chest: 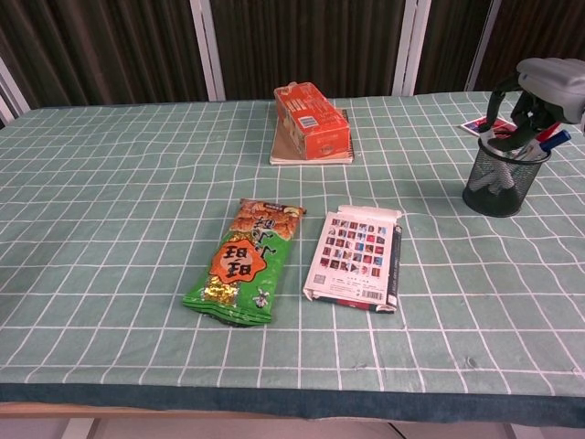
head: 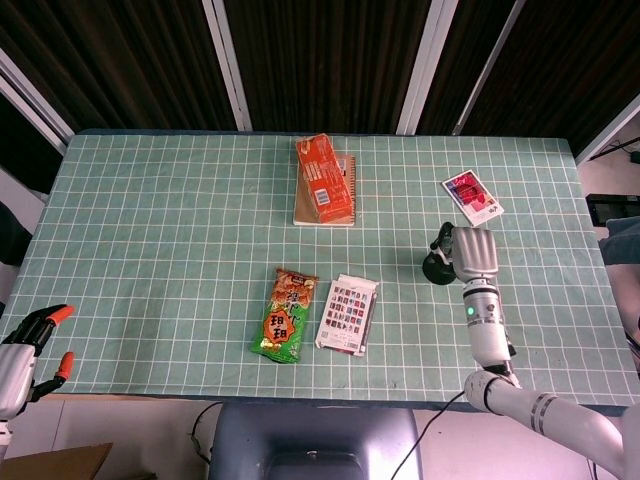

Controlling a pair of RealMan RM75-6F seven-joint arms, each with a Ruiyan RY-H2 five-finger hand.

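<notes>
The black mesh pen cup (chest: pixel 498 181) stands upright toward the right edge of the desk (head: pixel 150 230), its markers (chest: pixel 539 139) leaning up and rightward, and my right hand (chest: pixel 547 87) sits directly above its mouth, fingers curled down among the markers; I cannot tell whether they grip one. My left hand (head: pixel 28 345) hangs off the near left corner, fingers apart, holding nothing, well apart from the cup. Further out lies a red card (head: pixel 472 196); nearer the front edge lie a white box (head: pixel 347 312) and a snack bag (head: pixel 285 315).
</notes>
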